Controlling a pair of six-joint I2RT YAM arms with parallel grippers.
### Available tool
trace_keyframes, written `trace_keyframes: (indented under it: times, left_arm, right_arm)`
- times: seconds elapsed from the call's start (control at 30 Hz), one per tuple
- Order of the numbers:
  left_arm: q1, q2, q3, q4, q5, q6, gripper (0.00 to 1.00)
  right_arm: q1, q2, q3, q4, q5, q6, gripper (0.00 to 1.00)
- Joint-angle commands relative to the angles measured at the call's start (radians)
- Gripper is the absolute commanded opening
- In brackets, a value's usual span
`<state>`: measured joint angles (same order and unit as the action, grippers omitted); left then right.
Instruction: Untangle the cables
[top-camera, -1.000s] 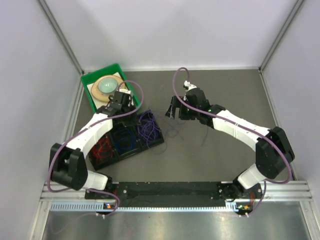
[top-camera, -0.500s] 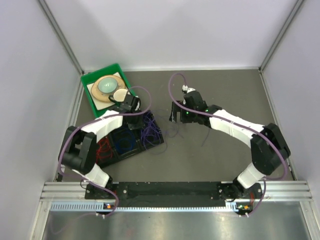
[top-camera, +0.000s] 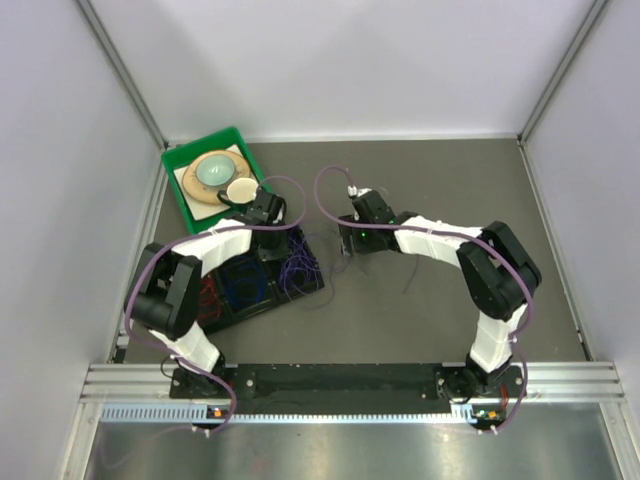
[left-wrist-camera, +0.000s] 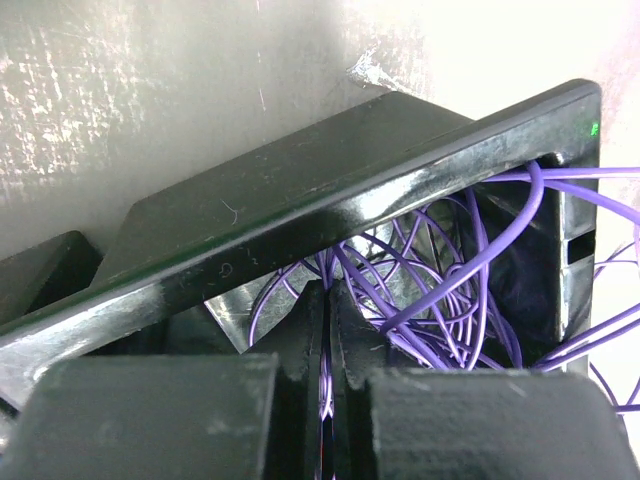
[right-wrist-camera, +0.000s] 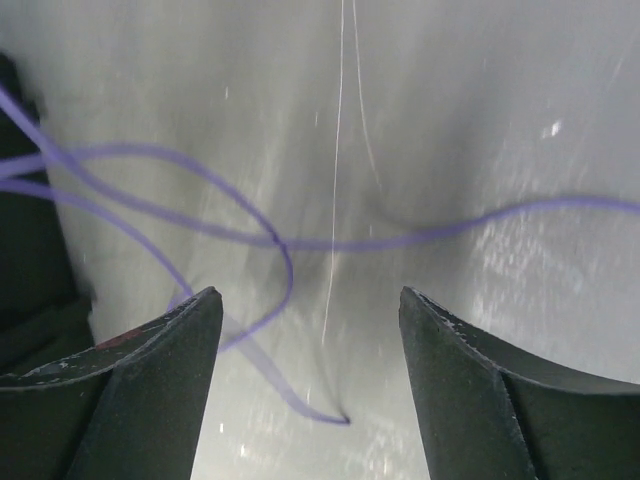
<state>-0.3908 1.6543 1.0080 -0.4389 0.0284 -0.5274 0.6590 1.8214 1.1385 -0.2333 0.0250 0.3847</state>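
Grey matte table (top-camera: 430, 190) here. The left tool (left-wrist-camera: 328, 300) is sitting clenched on a strand of the thin, glossy purple cables (left-wrist-camera: 440, 270) coiling inside the black tray (left-wrist-camera: 300, 200). The right tool (right-wrist-camera: 308, 300), just right of the tray, is hanging released over loose strands (right-wrist-camera: 150, 215) running crosswise under it, so it's the free arm.

Green tray (top-camera: 171, 178) at far-left corner of grey table (top-camera: 450, 180), w/ a wooden plate (top-camera: 196, 186) in it, teal bowl (top-camera: 213, 169) on the plate, small cream mug (top-camera: 240, 189) at plate's right edge. Black compartment tray (left-wrist-camera: 330, 190) just near-right of green one, angled. White walls on 3 sides. Alu rail (top-camera: 560, 378) along near edge.
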Motion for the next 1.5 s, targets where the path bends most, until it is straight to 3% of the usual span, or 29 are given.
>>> trace_keyframes:
  times: [0.0, 0.2, 0.23, 0.3, 0.33, 0.4, 0.43, 0.47, 0.7, 0.97, 1.0, 1.07, 1.1, 1.13, 1.2, 1.27, 1.47]
  left_arm:
    - [-0.002, 0.001, 0.024, 0.023, -0.005, -0.002, 0.00]
    - [-0.005, 0.016, 0.024, 0.028, 0.008, 0.004, 0.00]
    - [-0.006, 0.019, 0.024, 0.031, 0.013, 0.001, 0.00]
    - [-0.010, 0.035, 0.029, 0.042, 0.039, -0.003, 0.00]
    - [-0.014, 0.041, 0.030, 0.042, 0.044, -0.006, 0.00]
    - [-0.022, 0.055, 0.037, 0.052, 0.047, -0.013, 0.00]
    - [-0.028, 0.058, 0.038, 0.054, 0.047, -0.016, 0.00]
    - [-0.031, 0.068, 0.041, 0.055, 0.048, -0.019, 0.00]
    - [-0.052, 0.113, 0.082, 0.104, 0.114, -0.063, 0.00]
    - [-0.088, 0.179, 0.187, 0.132, 0.134, -0.095, 0.00]
    - [-0.097, 0.182, 0.195, 0.126, 0.124, -0.094, 0.00]
    - [-0.103, 0.177, 0.205, 0.091, 0.072, -0.092, 0.00]
    - [-0.105, 0.171, 0.208, 0.080, 0.050, -0.089, 0.05]
    - [-0.105, 0.161, 0.208, 0.072, 0.035, -0.086, 0.18]
    - [-0.106, 0.144, 0.211, 0.046, 0.010, -0.068, 0.27]
    - [-0.108, 0.113, 0.216, 0.029, -0.010, -0.051, 0.32]
    - [-0.134, 0.070, 0.299, -0.113, -0.133, -0.010, 0.34]
  right_arm:
    - [0.014, 0.016, 0.063, 0.098, 0.038, -0.009, 0.70]
    - [0.027, 0.036, 0.072, 0.138, 0.039, 0.000, 0.72]
    - [0.028, 0.042, 0.075, 0.144, 0.041, 0.003, 0.68]
    - [0.027, 0.059, 0.078, 0.150, 0.039, 0.014, 0.53]
    - [0.027, 0.062, 0.072, 0.166, 0.046, 0.022, 0.30]
    - [0.027, 0.062, 0.067, 0.178, 0.052, 0.040, 0.09]
    - [0.027, 0.061, 0.067, 0.180, 0.050, 0.045, 0.00]
    - [0.027, 0.058, 0.069, 0.180, 0.049, 0.052, 0.00]
    - [0.027, -0.103, -0.054, 0.282, 0.075, 0.092, 0.00]
    - [0.013, -0.243, -0.135, 0.275, 0.064, 0.098, 0.00]
    - [0.005, -0.243, -0.140, 0.267, 0.050, 0.097, 0.15]
    - [0.002, -0.238, -0.135, 0.236, 0.039, 0.092, 0.33]
    - [0.002, -0.240, -0.141, 0.209, 0.038, 0.089, 0.48]
    - [0.002, -0.243, -0.149, 0.201, 0.039, 0.091, 0.55]
    - [0.002, -0.266, -0.177, 0.200, 0.036, 0.095, 0.67]
    - [0.001, -0.286, -0.192, 0.190, 0.041, 0.108, 0.69]
    - [0.001, -0.329, -0.221, 0.184, 0.038, 0.068, 0.68]
